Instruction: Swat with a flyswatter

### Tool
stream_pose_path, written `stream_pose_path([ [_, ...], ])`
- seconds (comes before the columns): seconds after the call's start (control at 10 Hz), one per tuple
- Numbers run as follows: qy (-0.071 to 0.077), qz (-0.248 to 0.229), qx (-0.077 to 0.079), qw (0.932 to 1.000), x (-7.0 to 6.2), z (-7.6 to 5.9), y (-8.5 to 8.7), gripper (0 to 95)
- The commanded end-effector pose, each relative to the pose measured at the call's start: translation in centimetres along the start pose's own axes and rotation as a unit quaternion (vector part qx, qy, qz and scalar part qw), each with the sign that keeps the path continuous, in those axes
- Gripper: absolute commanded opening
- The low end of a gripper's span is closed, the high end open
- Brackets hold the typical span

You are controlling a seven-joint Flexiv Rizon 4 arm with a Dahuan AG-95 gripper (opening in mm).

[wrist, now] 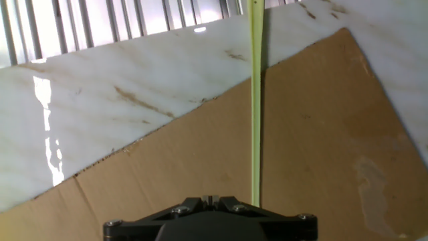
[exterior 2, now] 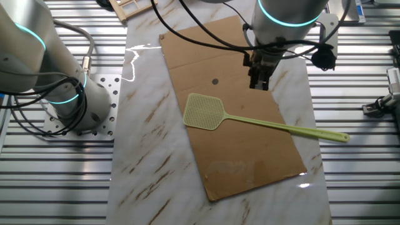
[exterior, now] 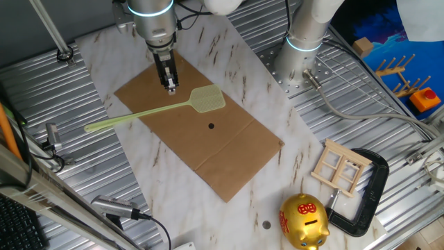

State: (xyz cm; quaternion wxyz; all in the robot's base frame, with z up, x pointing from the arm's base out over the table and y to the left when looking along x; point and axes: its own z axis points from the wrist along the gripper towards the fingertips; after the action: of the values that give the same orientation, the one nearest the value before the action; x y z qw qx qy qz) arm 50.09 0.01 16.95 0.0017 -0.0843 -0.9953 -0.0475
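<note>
The pale yellow-green flyswatter (exterior: 207, 101) lies flat on a brown cardboard sheet (exterior: 229, 149). Its mesh head is near the sheet's middle and its long handle (exterior: 132, 117) runs off to the left onto the marble board. In the other fixed view the head (exterior 2: 203, 112) points left and the handle (exterior 2: 294, 128) runs right. My gripper (exterior: 170, 87) hangs above the cardboard just beyond the handle, shut and empty; it also shows in the other fixed view (exterior 2: 257, 84). In the hand view the handle (wrist: 255, 107) runs straight up just right of my shut gripper (wrist: 210, 199). A small black dot (exterior: 211, 126) marks the cardboard.
A second arm's base (exterior: 298, 55) stands at the back right. A gold piggy bank (exterior: 303, 221), a black C-clamp (exterior: 368, 187) and a small wooden frame (exterior: 340, 167) lie at the front right. Ribbed metal table (exterior: 347, 104) surrounds the marble board.
</note>
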Motion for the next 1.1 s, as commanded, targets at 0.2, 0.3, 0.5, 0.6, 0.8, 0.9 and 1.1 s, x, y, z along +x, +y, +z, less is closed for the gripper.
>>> stream_pose_path([
  [0.2,0.0,-0.007,-0.003,1.0,0.08,-0.05,-0.02,0.0],
  [0.3,0.001,-0.011,-0.003,0.9999,0.08,-0.05,-0.02,0.0],
  [0.5,0.001,-0.01,-0.002,0.9999,0.08,-0.05,-0.02,0.0],
  [0.6,0.001,-0.009,-0.002,1.0,0.08,-0.05,-0.02,0.0],
  [0.8,0.001,-0.008,-0.004,1.0,0.08,-0.05,-0.02,0.0],
  [0.9,0.001,-0.008,-0.004,1.0,0.08,-0.05,-0.02,0.0],
  [1.1,0.001,-0.014,-0.008,0.9999,0.09,-0.07,-0.12,0.0],
])
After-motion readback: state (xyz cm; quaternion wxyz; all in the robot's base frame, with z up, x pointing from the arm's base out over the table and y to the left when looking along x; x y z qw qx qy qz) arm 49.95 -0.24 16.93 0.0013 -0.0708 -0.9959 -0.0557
